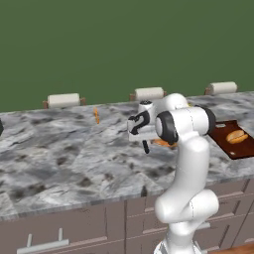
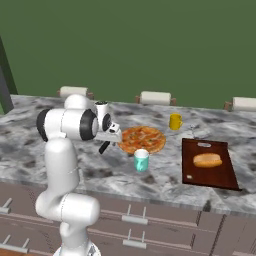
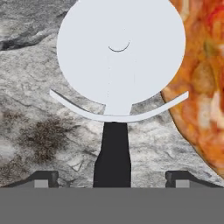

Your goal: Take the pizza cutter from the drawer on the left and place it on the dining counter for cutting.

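Dark fingertips [image 3: 43, 178] stand well apart at either side of the pizza cutter [image 3: 114, 87], whose black handle runs up between them to its pale round wheel; whether they touch the handle I cannot tell. Beyond the fingers lies the dining counter [image 1: 59, 154], with a pizza [image 2: 142, 139] just beside the wheel.

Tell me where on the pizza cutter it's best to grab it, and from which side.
Grip the pizza cutter by its dark handle, behind the curved guard, closing across the handle's narrow width. The round blade is broad, thin and sharp-edged, so it gives the fingers poor purchase. Over the dining counter, the gripper sits at the handle end, beside the pizza.
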Controlling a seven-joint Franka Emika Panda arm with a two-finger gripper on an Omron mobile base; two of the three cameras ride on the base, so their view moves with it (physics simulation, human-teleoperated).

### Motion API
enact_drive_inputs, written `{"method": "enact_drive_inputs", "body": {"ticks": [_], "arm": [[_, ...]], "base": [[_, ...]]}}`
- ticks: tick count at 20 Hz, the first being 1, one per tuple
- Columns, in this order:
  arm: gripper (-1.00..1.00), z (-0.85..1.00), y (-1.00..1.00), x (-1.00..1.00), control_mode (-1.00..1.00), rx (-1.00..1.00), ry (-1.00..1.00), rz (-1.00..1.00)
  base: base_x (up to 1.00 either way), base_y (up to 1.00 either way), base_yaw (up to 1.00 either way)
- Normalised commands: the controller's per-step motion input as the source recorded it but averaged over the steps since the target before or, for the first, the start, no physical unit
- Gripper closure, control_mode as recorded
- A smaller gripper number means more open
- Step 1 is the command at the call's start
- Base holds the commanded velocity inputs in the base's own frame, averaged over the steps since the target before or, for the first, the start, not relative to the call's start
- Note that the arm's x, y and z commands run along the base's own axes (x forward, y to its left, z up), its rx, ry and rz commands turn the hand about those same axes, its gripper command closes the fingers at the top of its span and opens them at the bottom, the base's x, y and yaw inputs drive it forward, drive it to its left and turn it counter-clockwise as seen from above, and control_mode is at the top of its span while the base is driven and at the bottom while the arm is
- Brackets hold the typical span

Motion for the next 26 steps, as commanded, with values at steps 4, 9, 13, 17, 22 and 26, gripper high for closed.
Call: {"method": "enact_drive_inputs", "body": {"ticks": [4, 9, 13, 17, 22, 26], "arm": [[-1.00, 0.54, -0.01, -0.40, -1.00, 0.00, -0.06, 0.00], [-1.00, 0.71, -0.08, -0.59, -1.00, 0.00, -0.04, 0.00], [-1.00, 0.76, -0.07, -0.77, -1.00, 0.00, -0.02, 0.00], [-1.00, 0.72, -0.05, -0.94, -1.00, 0.00, -0.02, 0.00], [-1.00, 0.71, -0.03, -0.99, -1.00, 0.00, -0.02, 0.00], [-1.00, 0.76, -0.01, -0.94, -1.00, 0.00, -0.01, 0.00]], "base": [[0.00, 0.00, 0.00], [0.00, 0.00, 0.00], [0.00, 0.00, 0.00], [0.00, 0.00, 0.00], [0.00, 0.00, 0.00], [0.00, 0.00, 0.00]]}}
